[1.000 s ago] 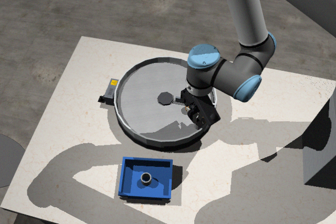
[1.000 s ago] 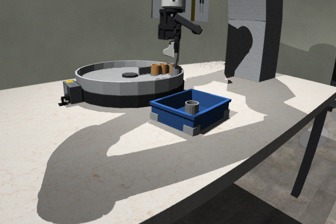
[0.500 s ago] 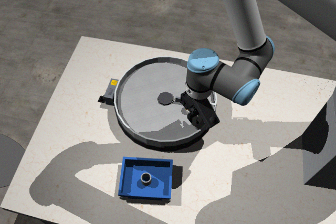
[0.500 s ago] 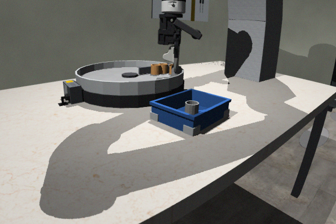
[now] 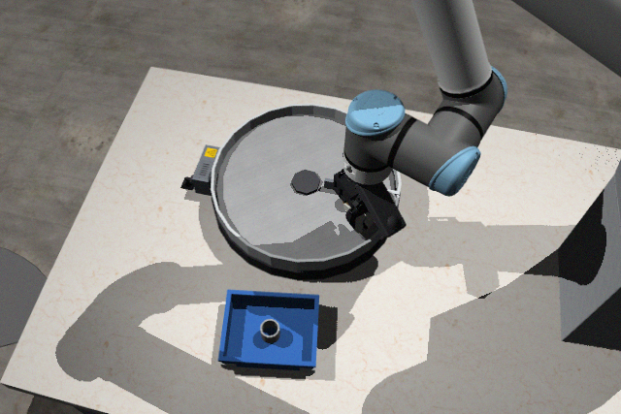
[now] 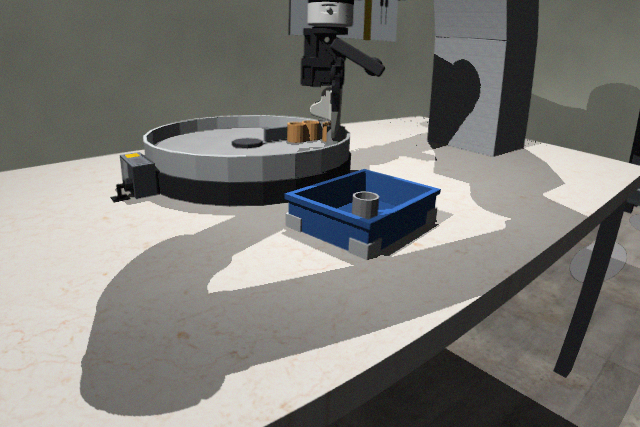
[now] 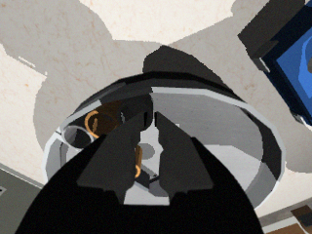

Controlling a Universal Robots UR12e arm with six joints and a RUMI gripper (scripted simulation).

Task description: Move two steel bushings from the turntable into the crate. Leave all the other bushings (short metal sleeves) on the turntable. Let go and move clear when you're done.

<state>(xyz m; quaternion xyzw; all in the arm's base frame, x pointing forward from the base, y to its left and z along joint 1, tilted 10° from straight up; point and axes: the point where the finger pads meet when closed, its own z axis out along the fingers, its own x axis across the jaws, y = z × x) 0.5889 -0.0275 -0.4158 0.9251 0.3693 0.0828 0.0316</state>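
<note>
A round grey turntable [image 5: 258, 164] [image 6: 232, 166] [image 7: 205, 114] has a raised rim. My gripper [image 6: 334, 137] [image 7: 150, 112] is shut, fingers pointing down, tips low at the turntable's right part; I see nothing held between them. A steel bushing [image 7: 78, 136] stands at the turntable's edge, left of the fingers in the wrist view. A copper bushing [image 7: 100, 124] is beside it. Copper bushings also show in the exterior view, one [image 6: 294, 131] left of another [image 6: 310, 130]. The arm hides most bushings in the top view. One steel bushing [image 5: 270, 331] [image 6: 365, 205] stands upright in the blue crate [image 5: 273, 293] [image 6: 330, 228].
A dark round hub [image 5: 306, 182] [image 6: 247, 142] is at the turntable's centre, with a short grey bar [image 6: 275, 133] between it and the copper bushings. A grey box with a yellow label [image 5: 202, 169] [image 6: 137, 174] sits against its left side. A grey column [image 6: 467, 76] stands at the right.
</note>
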